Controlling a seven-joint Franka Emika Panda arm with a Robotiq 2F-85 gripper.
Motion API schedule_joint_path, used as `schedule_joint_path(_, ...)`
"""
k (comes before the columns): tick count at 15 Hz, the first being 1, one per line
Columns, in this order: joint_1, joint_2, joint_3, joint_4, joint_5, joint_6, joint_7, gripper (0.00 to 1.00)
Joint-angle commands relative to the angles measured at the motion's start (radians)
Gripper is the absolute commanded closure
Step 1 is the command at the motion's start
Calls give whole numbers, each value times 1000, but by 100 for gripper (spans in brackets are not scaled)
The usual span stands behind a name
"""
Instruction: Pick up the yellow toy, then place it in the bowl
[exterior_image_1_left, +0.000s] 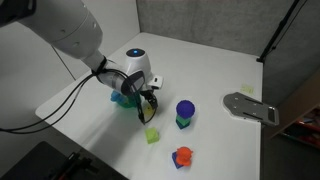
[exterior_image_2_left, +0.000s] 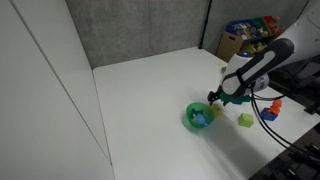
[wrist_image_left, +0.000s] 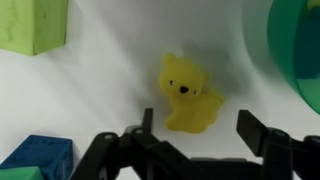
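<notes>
Wrist view: gripper (wrist_image_left: 197, 120) is spread wide and holds nothing. The yellow toy (wrist_image_left: 188, 95) stands on the white worktop (wrist_image_left: 110, 70) between the two fingers, with bare surface showing on either side of it. No contact is visible. The bowl (wrist_image_left: 300, 50) shows as a teal and green rim at the right edge, near the toy. A yellow-green cube (wrist_image_left: 30, 25) lies at the upper left and a blue block (wrist_image_left: 35, 160) at the lower left, both clear of the fingers.

In both exterior views the gripper (exterior_image_1_left: 148, 100) hangs low over the worktop (exterior_image_1_left: 220, 60), just beside the bowl (exterior_image_2_left: 200, 116). The toy can be made out there. A purple ball (exterior_image_1_left: 185, 112) and an orange-red toy (exterior_image_1_left: 182, 156) stand apart from the work.

Assessment: the step in hand is the grasp, and alignment looks good.

Recommendations:
- Lower until the fingers bracket the body of the toy, not its head, without pressing into the worktop
- Close slowly and evenly. The toy is small, rounded and irregular, so a hurried or off-centre squeeze may squirt it out
- Lift straight up and confirm the hold before moving sideways
- Clear the bowl rim with margin on the short transfer, then release low inside it
</notes>
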Motion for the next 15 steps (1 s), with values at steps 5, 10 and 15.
schedule_joint_path(5, 48, 83, -37, 23, -9, 12, 22, 0)
schedule_joint_path(10, 63, 107, -48, 33, -8, 32, 21, 44)
schedule_joint_path(15, 61, 71, -51, 22, -2, 44, 15, 74)
